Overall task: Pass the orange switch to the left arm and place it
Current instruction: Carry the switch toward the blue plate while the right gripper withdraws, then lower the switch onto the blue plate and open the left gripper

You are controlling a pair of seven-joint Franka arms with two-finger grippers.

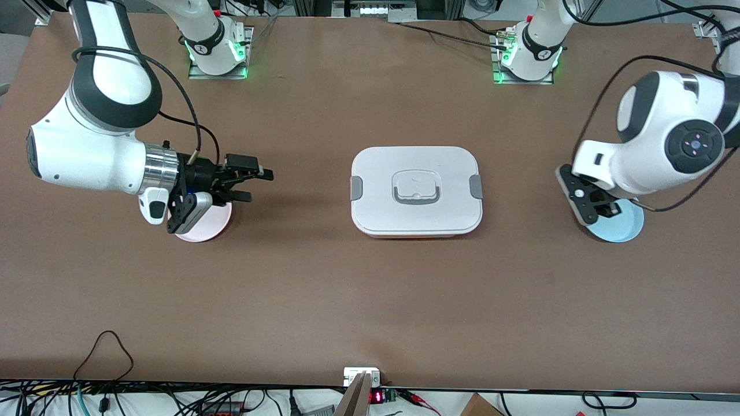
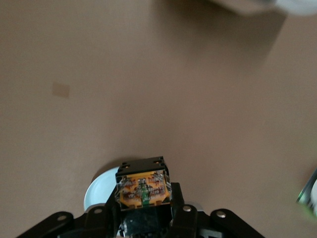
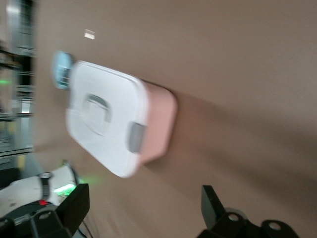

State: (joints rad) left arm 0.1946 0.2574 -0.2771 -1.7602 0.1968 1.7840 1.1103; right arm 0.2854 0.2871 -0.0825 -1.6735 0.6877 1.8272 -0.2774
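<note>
The left gripper [image 1: 601, 209] hangs over the light blue plate [image 1: 627, 228] at the left arm's end of the table, its fingers clenched on the orange switch [image 2: 143, 187]. In the left wrist view the switch sits squeezed between the two black fingertips [image 2: 130, 168], its orange body with metallic bits facing the camera and the pale rim of the plate just left of the switch. In the front view the switch itself is hidden by the gripper body.

The right gripper [image 1: 254, 184] is up in the air beside the pink plate [image 1: 202, 228] at the right arm's end of the table, pointing sideways toward the box [image 1: 416, 190]. Its fingers [image 3: 213, 203] are spread wide apart with nothing between them.

The box lies shut on the table between the two grippers, well apart from both; its white lid carries grey side clips and a recessed handle, above a pinkish base.
</note>
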